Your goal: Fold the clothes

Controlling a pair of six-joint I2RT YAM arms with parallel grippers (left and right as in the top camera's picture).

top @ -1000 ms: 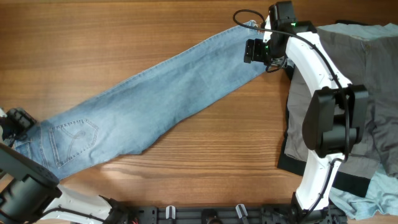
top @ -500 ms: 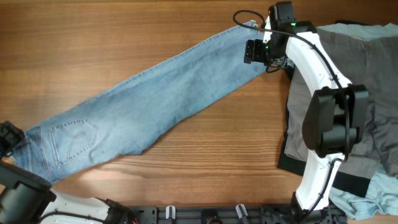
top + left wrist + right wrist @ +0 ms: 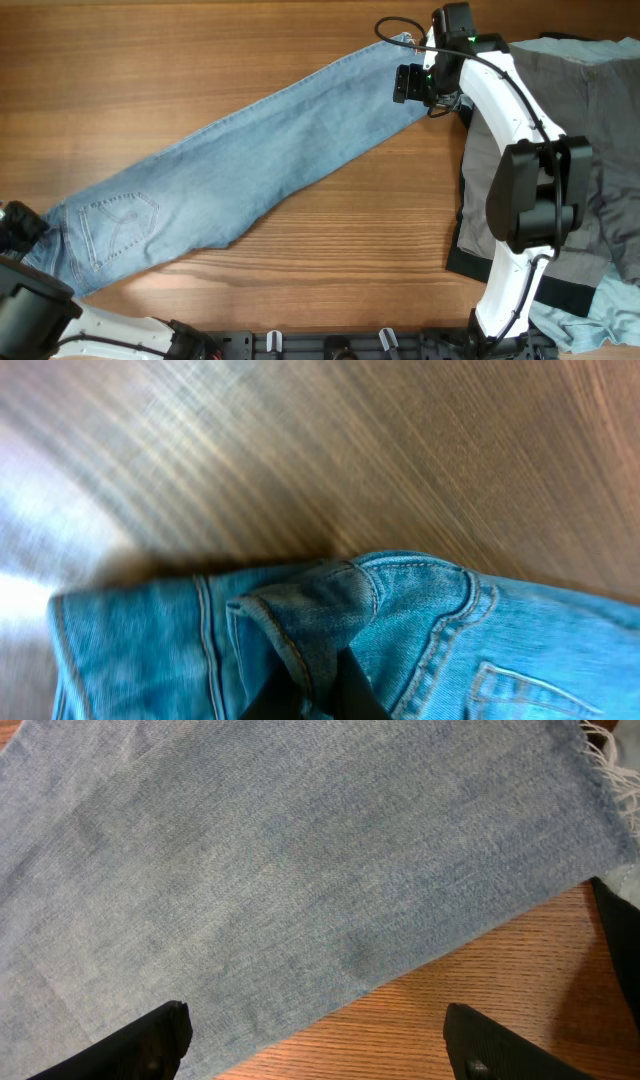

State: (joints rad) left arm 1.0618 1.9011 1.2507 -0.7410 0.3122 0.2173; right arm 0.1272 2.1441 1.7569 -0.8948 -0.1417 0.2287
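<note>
Light-blue denim jeans [image 3: 250, 165] lie flat in a long diagonal, waist at the lower left, hem at the upper right. My left gripper [image 3: 22, 225] sits at the waist end by the table's left edge, shut on a bunched fold of the waistband [image 3: 330, 610]. A stitched back pocket [image 3: 115, 222] shows near it. My right gripper [image 3: 412, 82] hovers open over the leg's hem; its fingertips [image 3: 150, 1040] straddle the denim edge [image 3: 300, 870] and bare wood. Grey shorts [image 3: 600, 120] lie at the right, over a black garment [image 3: 560, 295] and a pale-blue one [image 3: 600, 310].
The right arm [image 3: 530, 190] reaches over the pile of clothes at the right edge. Frayed white threads [image 3: 608, 750] trail from the jeans' hem. Bare wooden table [image 3: 150, 60] lies beyond and in front of the jeans.
My left gripper has shifted down along the table's left edge onto the waistband and shut on it. The right arm has stayed put, open.
</note>
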